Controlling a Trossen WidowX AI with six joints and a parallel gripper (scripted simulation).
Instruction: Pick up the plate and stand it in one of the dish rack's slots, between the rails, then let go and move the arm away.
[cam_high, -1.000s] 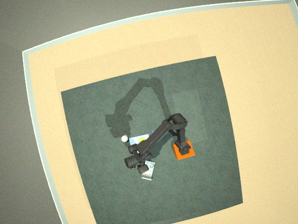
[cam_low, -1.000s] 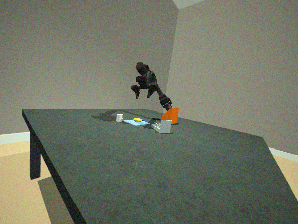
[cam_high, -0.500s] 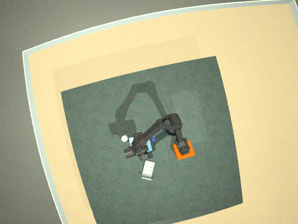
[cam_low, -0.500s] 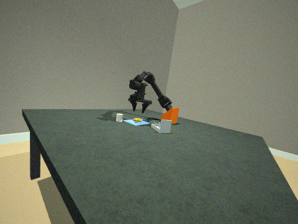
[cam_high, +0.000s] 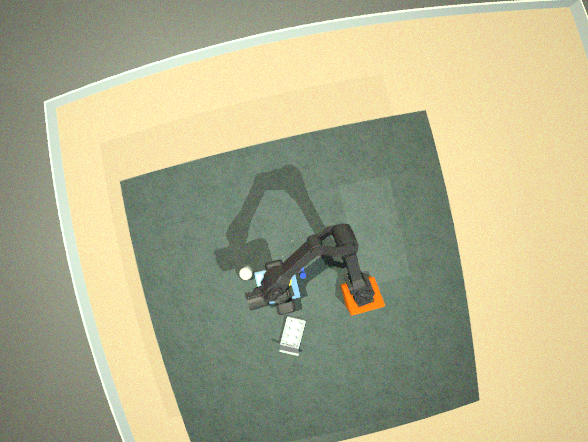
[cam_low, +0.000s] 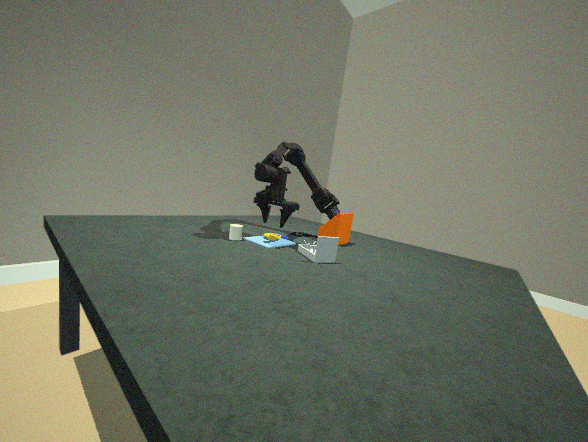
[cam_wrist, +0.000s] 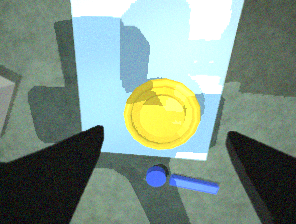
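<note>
Plate (cam_wrist: 162, 113) flat (on mat (cam_wrist: 100, 75)); tool (cam_wrist: 165, 150) open above

We find no legible text, label, brand, number or sign in any view. The dish rack (cam_high: 293, 334) carries small dark specks on its white face, too small for us to tell whether they are characters. The plate (cam_wrist: 162, 113) and the blue mat (cam_wrist: 100, 75) beneath it bear no markings.
</note>
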